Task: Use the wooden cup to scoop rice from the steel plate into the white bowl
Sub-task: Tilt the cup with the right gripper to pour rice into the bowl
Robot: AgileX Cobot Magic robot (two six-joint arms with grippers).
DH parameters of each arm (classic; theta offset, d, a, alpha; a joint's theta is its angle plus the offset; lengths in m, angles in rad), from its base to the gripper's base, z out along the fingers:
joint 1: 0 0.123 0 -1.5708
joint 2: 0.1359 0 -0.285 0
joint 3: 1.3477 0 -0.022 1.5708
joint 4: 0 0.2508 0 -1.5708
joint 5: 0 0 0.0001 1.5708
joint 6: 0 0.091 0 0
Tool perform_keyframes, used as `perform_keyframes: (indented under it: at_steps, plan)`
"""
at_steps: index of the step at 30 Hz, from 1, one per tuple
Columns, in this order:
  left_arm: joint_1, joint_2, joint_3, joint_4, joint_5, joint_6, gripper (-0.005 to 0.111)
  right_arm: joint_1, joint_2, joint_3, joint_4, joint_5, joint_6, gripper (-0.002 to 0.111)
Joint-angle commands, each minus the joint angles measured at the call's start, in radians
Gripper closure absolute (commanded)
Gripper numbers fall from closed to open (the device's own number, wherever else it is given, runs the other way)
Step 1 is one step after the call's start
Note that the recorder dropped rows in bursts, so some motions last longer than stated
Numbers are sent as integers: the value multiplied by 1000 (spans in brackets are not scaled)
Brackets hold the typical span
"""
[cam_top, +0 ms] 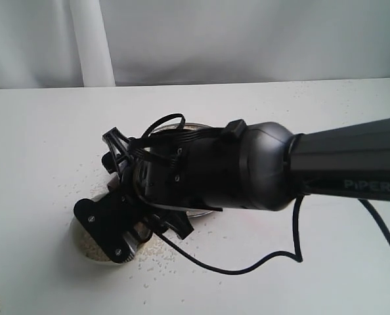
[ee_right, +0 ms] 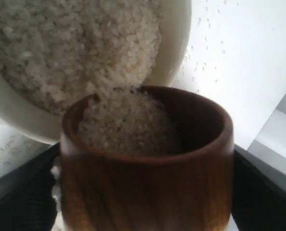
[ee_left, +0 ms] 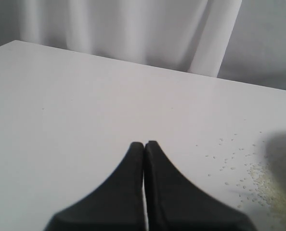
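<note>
Right gripper (ee_right: pixel 145 211) tight on wooden cup (ee_right: pixel 143 180) of rice (ee_right: pixel 128 125) at white bowl (ee_right: pixel 175 41); left gripper (ee_left: pixel 144 147) clenched, empty

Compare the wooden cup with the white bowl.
The wooden cup is dark reddish-brown wood; the white bowl is cream-white. The cup's mouth is narrower than the bowl's. The right gripper clamps the cup; nothing grips the bowl. Both hold rice.

One wooden cup (ee_right: pixel 143 173), one white bowl (ee_right: pixel 176 43), one steel plate (cam_top: pixel 194 125), one worktop (cam_top: pixel 44 144); two grippers, left gripper (ee_left: pixel 144 146) and right gripper (ee_right: pixel 145 204); rice (ee_right: pixel 61 43) grains beyond counting.
</note>
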Motion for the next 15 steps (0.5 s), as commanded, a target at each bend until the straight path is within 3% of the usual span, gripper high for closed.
perform_keyframes:
  at_steps: [1,15]
  plan:
    - [-1,8,1,-4,-6,-2,107,3,2,-8,-35,4,7,108]
    - [-1,8,1,-4,-6,-2,107,31,2,-8,-118,18,7,108]
